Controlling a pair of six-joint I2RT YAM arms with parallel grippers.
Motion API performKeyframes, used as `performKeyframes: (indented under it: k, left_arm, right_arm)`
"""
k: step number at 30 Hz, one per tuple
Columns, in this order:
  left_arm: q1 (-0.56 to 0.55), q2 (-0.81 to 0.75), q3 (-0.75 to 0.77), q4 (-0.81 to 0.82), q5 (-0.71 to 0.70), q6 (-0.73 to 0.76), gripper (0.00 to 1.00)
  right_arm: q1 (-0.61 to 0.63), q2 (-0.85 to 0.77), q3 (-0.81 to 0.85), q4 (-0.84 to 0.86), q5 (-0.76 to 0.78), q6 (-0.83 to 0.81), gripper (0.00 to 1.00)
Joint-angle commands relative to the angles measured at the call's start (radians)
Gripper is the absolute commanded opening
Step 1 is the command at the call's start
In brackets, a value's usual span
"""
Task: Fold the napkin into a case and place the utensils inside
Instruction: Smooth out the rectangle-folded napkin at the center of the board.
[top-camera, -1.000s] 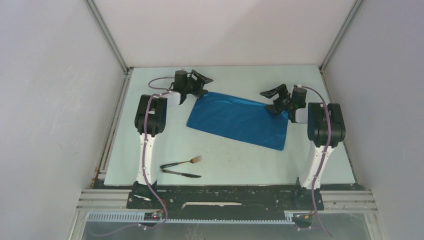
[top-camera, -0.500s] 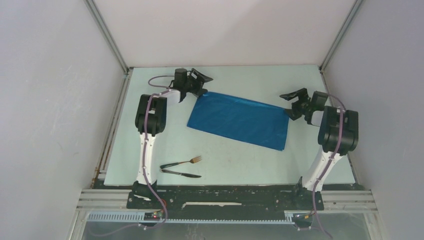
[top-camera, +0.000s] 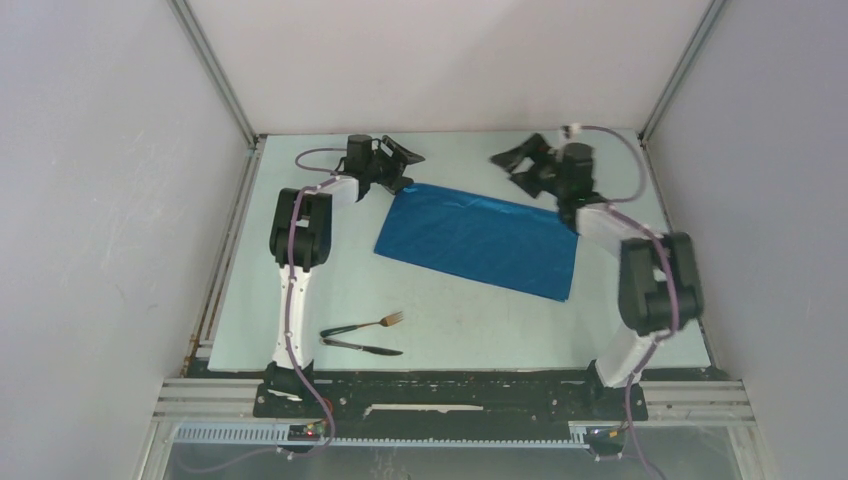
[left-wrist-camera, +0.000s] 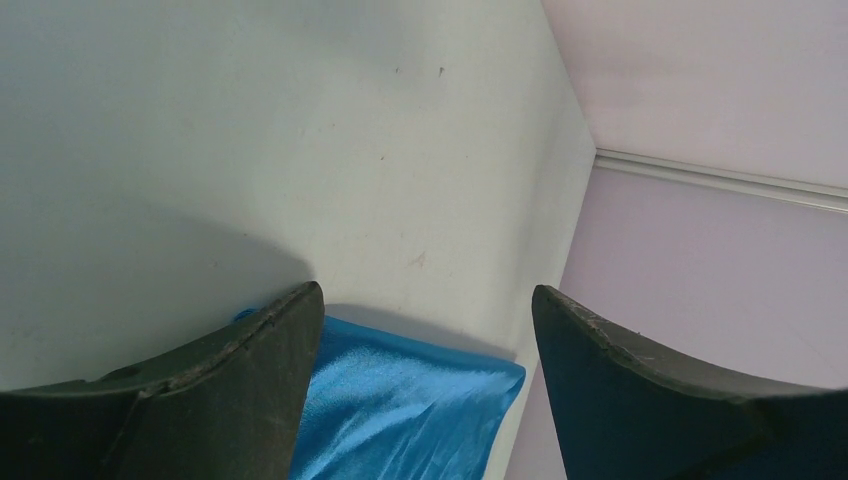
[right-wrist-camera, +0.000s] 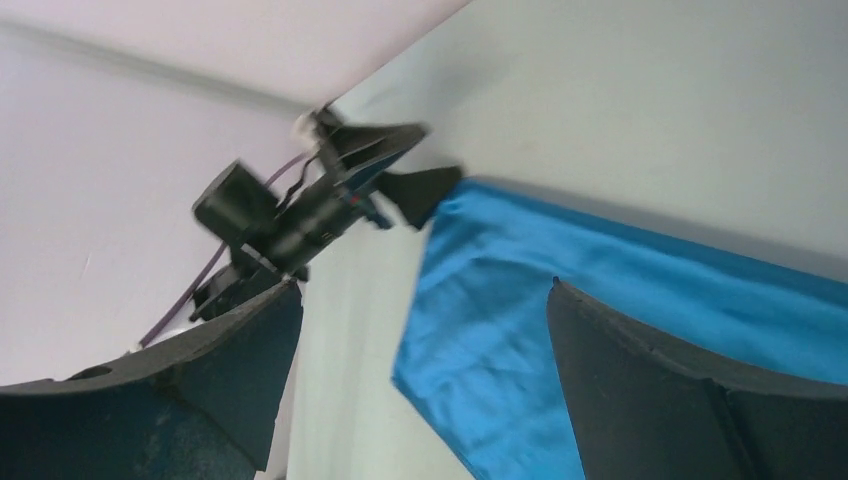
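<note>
L tool is released: jaws spread wide, nothing btwn them. It sits low over the far-left part of the surface, pointing right, w/ its nearer finger at the far-left corner of the napkin. Can't tell if it touches the cloth. In the left wrist view, blue cloth shows under and btwn the two dark fingers, w/ bare surface beyond and the side wall past that.

R tool is also released, jaws at full spread, empty. It hangs near the far edge, right of centre, just beyond the napkin's far-right corner and apart from it, pointing left. Its wrist view is a bit blurred but looks along the napkin to the L tool at the other end.

Napkin is plain bright blue and lies flat as a long rectangle in the far half of the surface. It's slanted: left end nearer the far edge, right end reaching toward the middle. A few soft creases.

Fork and knife lie side by side by the near-left corner, just right of the L arm. Fork is on the far side, tines to the right; knife is just nearer the near edge. Both are well apart from the napkin and both tools.
</note>
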Motion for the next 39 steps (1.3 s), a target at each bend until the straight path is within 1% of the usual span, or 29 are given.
performKeyframes:
  k: [1, 5, 9, 11, 16, 19, 25, 28, 30, 33, 35, 37, 39]
  left_arm:
    - [0.007, -0.009, -0.002, -0.026, 0.005, 0.032, 0.86]
    - [0.007, 0.002, 0.004, -0.023, 0.003, 0.022, 0.86]
    - [0.008, 0.017, 0.017, -0.021, -0.002, 0.021, 0.86]
    - [0.008, 0.023, 0.029, -0.022, -0.004, 0.018, 0.86]
    - [0.008, 0.033, 0.043, -0.032, -0.02, 0.018, 0.86]
    - [0.01, 0.039, 0.041, -0.037, -0.026, 0.019, 0.86]
    - [0.011, 0.049, 0.044, -0.037, -0.033, 0.015, 0.86]
    - [0.012, 0.054, 0.056, -0.036, -0.024, 0.022, 0.86]
    - [0.011, 0.041, 0.078, -0.041, 0.003, 0.044, 0.86]
    - [-0.006, -0.033, 0.079, -0.046, 0.008, 0.125, 0.86]
    - [-0.035, -0.083, 0.043, -0.005, 0.023, 0.131, 0.86]
    - [-0.072, -0.139, -0.062, 0.115, 0.023, 0.082, 0.86]
    - [-0.101, -0.163, -0.153, 0.197, -0.002, 0.026, 0.86]
  right_arm:
    - [0.163, 0.235, 0.111, 0.234, 0.018, 0.122, 1.0]
    - [0.216, 0.42, 0.261, 0.285, 0.019, 0.183, 1.0]
    - [0.24, 0.541, 0.395, 0.213, 0.01, 0.168, 1.0]
    - [0.243, 0.575, 0.431, 0.18, 0.007, 0.154, 1.0]
    - [0.218, 0.597, 0.415, 0.186, -0.003, 0.156, 1.0]
    - [0.189, 0.599, 0.37, 0.219, -0.024, 0.178, 1.0]
    - [0.162, 0.601, 0.336, 0.196, -0.064, 0.155, 1.0]
    - [0.137, 0.604, 0.306, 0.214, -0.076, 0.164, 1.0]
    - [0.122, 0.605, 0.288, 0.235, -0.084, 0.173, 1.0]
    - [0.115, 0.607, 0.284, 0.25, -0.089, 0.174, 1.0]
    - [0.114, 0.61, 0.283, 0.268, -0.092, 0.182, 1.0]
    - [0.113, 0.612, 0.283, 0.283, -0.091, 0.195, 1.0]
    - [0.114, 0.615, 0.284, 0.297, -0.096, 0.209, 1.0]
